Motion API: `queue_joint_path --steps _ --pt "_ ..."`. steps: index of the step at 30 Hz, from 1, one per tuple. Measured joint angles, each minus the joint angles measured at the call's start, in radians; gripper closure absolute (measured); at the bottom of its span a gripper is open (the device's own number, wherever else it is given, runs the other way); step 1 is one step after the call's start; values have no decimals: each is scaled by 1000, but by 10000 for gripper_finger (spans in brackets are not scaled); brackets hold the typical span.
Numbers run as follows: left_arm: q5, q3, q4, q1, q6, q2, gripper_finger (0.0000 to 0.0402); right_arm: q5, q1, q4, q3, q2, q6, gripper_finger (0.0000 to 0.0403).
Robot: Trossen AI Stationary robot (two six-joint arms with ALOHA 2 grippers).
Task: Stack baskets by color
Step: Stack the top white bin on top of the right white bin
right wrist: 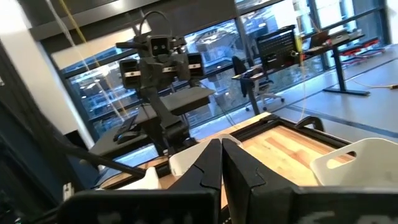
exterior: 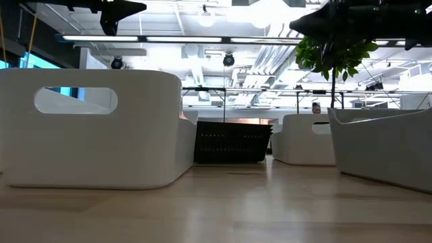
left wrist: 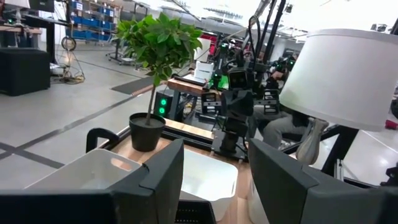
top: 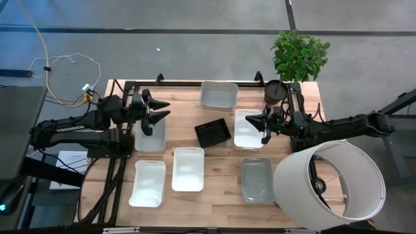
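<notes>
Hovering empty, left pincer (top: 160,109) gapes, right pincer (top: 260,122) pinched together above white baskets (top: 188,169).

I count seven baskets on my table, all upright with open tops. A pale basket (top: 218,94) sits at the far edge, square to the table. The black slotted basket (top: 213,132) lies mid-table, slightly turned. Just beside it is a white basket (top: 249,128), and another white basket (top: 150,135) rests toward the left. Along the near side sit two white ones (top: 147,183) (top: 188,169) close together, and a clear grey basket (top: 257,180) well apart from them.
</notes>
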Motion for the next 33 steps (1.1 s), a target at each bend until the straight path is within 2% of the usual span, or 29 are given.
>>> queue_joint_path --steps 4,10,12,14,17,21,24,27,30,33 --pt "3 0 0 0 -2 0 234 43 0 1 0 0 6 402" --pt "34 0 2 0 -5 0 234 69 0 -35 23 0 146 402" --pt "71 0 6 0 -5 -4 234 70 0 -174 92 0 176 403" --pt "91 0 14 0 -17 -12 234 80 0 -456 202 5 185 403" --pt "90 0 27 0 -45 -14 234 162 0 -922 386 49 251 403" --pt "65 -1 57 0 -54 -15 234 196 -1 -1336 563 124 369 403" --pt "25 -1 57 0 -54 -14 234 169 -1 -1528 632 172 491 402" --pt "-6 -1 58 0 -54 -15 234 141 0 -1678 641 209 633 402" --pt "-14 -1 57 0 -54 -15 234 134 0 -1707 586 222 747 397" --pt "-18 -1 57 0 -55 -15 234 130 0 -1649 525 224 829 367"
